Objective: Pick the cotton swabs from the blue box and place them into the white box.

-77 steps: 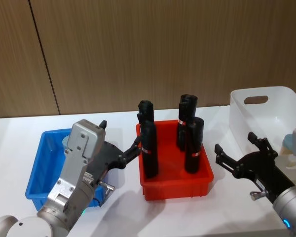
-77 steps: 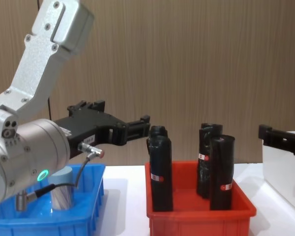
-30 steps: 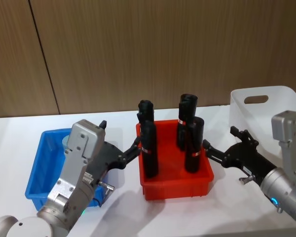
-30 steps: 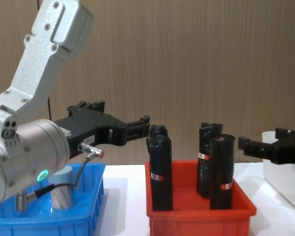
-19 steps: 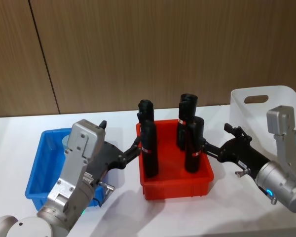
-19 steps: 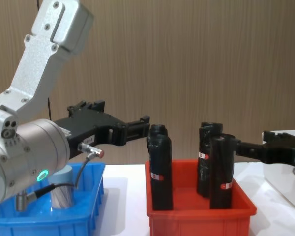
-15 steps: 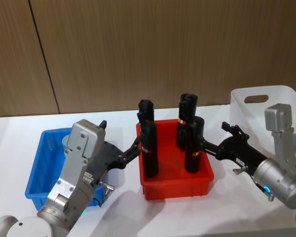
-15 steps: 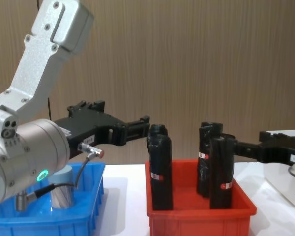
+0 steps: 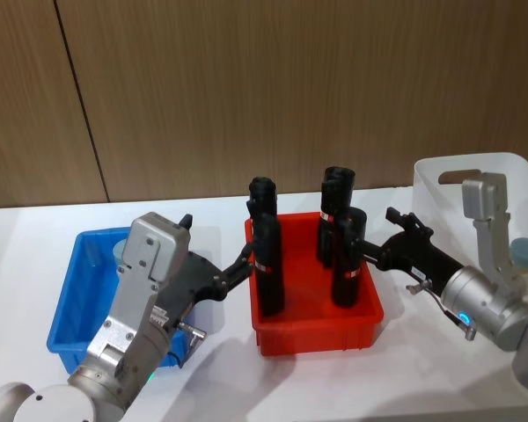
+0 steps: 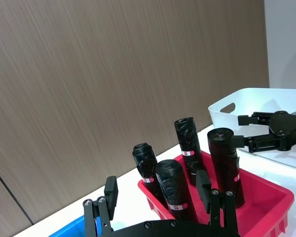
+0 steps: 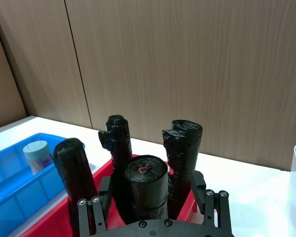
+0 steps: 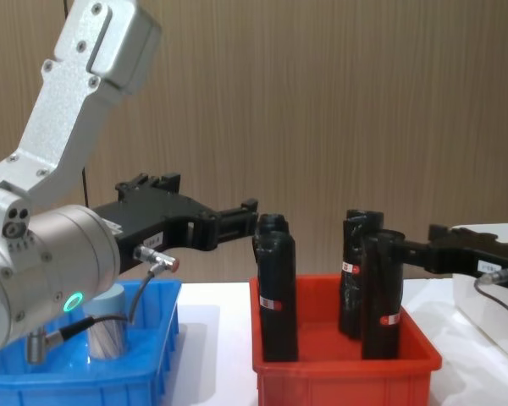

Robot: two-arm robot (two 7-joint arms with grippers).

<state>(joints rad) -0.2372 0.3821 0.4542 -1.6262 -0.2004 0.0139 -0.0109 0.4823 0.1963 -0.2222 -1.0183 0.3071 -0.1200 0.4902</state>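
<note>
Right end effector [image 9: 367, 249] open, fingers either side of tall black roll [image 9: 348, 258] in red plastic bin [image 9: 317, 332]. Left end effector [image 9: 239, 264] open, over gap between red bin and shallow blue plastic box [image 9: 70, 303] w/ clear lidded swab cylinder [image 12: 107, 333].

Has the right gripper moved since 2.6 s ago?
Yes. The right gripper has moved toward the robot's left, away from the white box, and its open fingers now flank a black roll in the red bin.

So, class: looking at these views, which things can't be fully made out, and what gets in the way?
- Cotton swabs in the blue box: chest view, partly behind the left arm and cable.
- Blue box floor: head view, covered by the left arm.
- White box interior: head view, cut by the frame edge and the right arm; only one pale lid shows.
- Right gripper fingertips: head view, lost against a black roll.
</note>
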